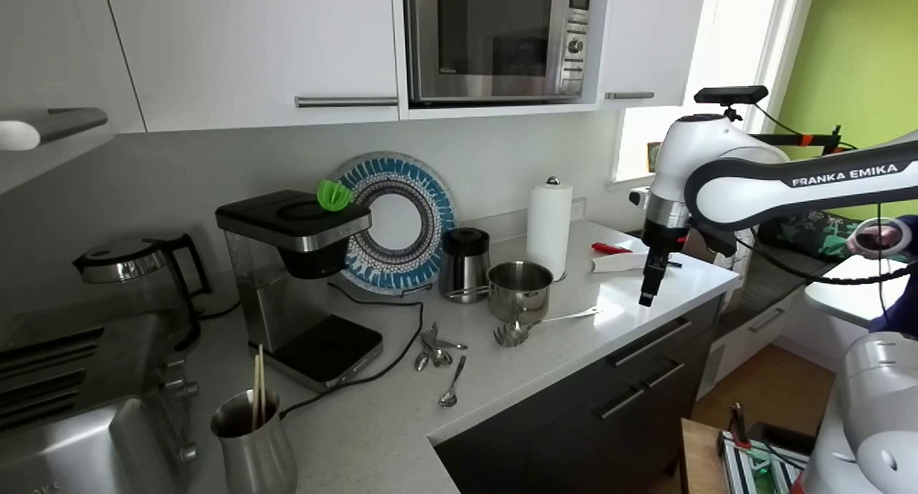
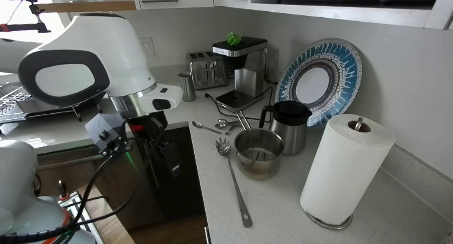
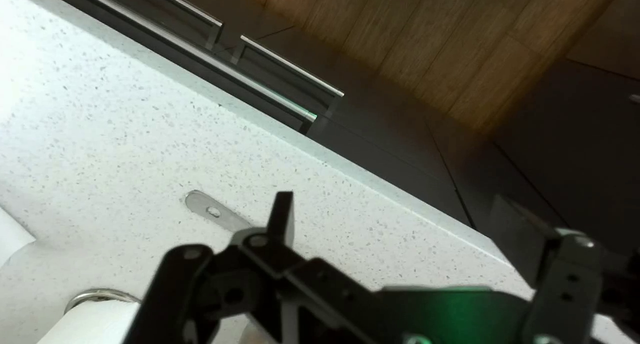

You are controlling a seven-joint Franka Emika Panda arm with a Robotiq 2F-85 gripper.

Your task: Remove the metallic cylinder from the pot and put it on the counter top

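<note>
One empty black claw (image 3: 392,214), jaws wide apart, is hanging by the front edge of the pale counter (image 2: 276,208). A grey metal cylinder (image 2: 261,156) is apparently sitting inside the round steel pot (image 2: 258,170), behind that edge, likely needing a centred, vertical descent. "FRANKA EMIKA" is marking the white arm (image 1: 746,194).

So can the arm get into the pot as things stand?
Likely yes, from above: nothing covers the pot, and the gripper is open and empty. The carafe stands close beside the pot, so a near-vertical descent looks safest. The gripper isn't over the pot yet, and I can't confirm full reach.
</note>
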